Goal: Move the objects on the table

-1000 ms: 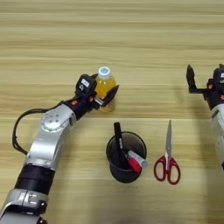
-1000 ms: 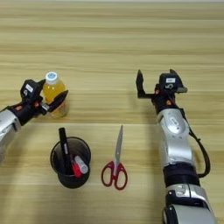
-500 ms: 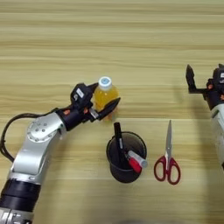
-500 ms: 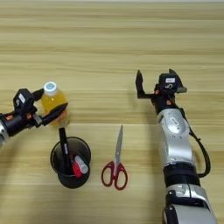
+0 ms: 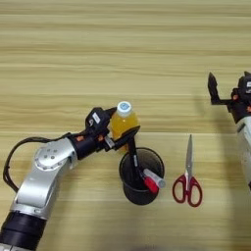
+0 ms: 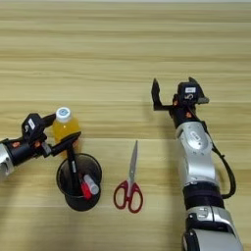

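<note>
The left pincer (image 5: 122,131) pinches the bottle (image 5: 123,122) just behind the cup (image 5: 141,175); carrying seems underway. Next, a clear bench (image 5: 122,54) spot to set it down. The right pincer (image 6: 172,93) idles, spread.

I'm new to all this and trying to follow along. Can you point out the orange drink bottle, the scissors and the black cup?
orange drink bottle (image 5: 122,123): left eye view, on its orange body below the white cap.
scissors (image 5: 187,187): left eye view, on the red handles.
black cup (image 6: 78,202): right eye view, on its near outer wall.
</note>
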Action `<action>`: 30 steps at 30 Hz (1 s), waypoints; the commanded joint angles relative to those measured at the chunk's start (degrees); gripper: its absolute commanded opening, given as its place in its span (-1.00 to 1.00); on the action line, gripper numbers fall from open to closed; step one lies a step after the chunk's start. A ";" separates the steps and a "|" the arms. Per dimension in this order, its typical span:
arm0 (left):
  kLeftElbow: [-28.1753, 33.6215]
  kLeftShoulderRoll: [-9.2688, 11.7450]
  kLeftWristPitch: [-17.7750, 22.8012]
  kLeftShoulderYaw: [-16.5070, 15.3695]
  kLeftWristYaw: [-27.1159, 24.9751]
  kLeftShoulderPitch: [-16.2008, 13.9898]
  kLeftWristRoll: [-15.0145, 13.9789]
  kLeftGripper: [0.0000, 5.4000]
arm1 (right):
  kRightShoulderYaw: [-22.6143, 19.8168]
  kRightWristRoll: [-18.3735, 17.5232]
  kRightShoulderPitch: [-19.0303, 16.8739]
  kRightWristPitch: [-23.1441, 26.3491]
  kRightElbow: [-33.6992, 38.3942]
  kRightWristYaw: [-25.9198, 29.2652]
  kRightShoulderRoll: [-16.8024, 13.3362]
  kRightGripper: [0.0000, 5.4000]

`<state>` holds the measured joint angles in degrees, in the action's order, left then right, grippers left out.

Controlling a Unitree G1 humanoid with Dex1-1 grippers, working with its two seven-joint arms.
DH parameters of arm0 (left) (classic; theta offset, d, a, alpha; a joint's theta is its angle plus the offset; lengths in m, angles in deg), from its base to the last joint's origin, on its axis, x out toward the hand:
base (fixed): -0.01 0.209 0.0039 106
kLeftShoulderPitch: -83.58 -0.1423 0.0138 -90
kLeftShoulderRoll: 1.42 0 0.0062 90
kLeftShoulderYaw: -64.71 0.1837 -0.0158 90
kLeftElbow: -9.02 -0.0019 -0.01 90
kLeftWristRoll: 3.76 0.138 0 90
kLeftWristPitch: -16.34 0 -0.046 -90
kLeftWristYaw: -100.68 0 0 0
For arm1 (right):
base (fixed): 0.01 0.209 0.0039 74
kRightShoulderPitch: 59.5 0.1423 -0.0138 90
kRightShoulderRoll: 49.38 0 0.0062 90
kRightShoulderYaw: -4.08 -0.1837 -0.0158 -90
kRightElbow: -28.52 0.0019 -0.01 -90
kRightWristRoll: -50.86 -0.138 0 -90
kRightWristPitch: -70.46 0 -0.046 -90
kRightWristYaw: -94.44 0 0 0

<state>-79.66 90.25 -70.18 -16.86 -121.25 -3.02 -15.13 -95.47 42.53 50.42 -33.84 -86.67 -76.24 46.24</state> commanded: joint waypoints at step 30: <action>-2.63 0.35 -4.33 1.92 2.68 0.47 3.61 1.00 | -0.11 -0.35 0.52 0.17 0.32 0.82 -0.08 1.00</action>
<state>-81.87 90.31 -74.10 -15.29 -118.76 -3.11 -12.54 -95.46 42.47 50.41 -33.84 -86.67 -75.83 46.26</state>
